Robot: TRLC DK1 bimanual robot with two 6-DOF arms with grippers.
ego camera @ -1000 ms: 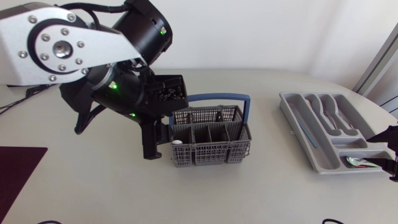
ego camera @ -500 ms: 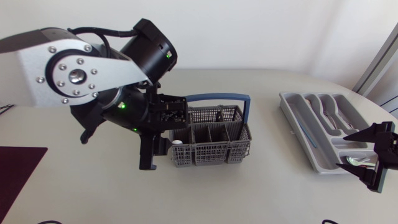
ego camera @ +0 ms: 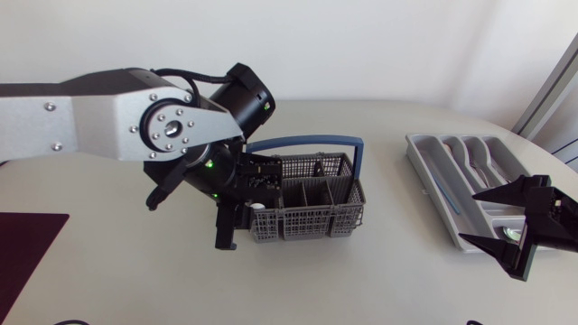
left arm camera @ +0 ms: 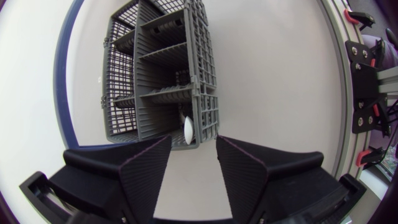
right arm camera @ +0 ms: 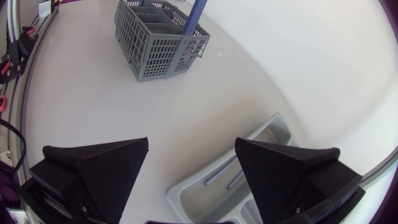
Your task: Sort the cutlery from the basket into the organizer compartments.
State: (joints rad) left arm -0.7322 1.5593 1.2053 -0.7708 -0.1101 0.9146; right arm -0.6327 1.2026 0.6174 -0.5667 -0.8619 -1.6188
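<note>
The grey wire basket (ego camera: 307, 206) with a blue handle stands mid-table. A white cutlery tip (ego camera: 257, 208) pokes from its left end compartment. My left gripper (ego camera: 237, 222) hangs just outside that end of the basket, pointing down. In the left wrist view, the left gripper (left arm camera: 193, 146) is open with nothing between its fingers, and the white piece (left arm camera: 188, 129) sits just ahead of them. The grey organizer (ego camera: 432, 176) lies at the right with metal cutlery (ego camera: 479, 164) in its long compartments. My right gripper (ego camera: 468, 217) stands wide open over its near end, empty. The organizer's corner (right arm camera: 211, 186) shows under the right gripper (right arm camera: 191, 142).
A dark mat (ego camera: 23, 253) lies at the table's left front edge. The basket (right arm camera: 158, 31) is far ahead of the right gripper across bare table. The table's right edge runs close behind the organizer.
My left arm lowered its gripper at the basket's left end with the fingers slightly narrower. My right gripper opened wide and moved left over the organizer's near end.
</note>
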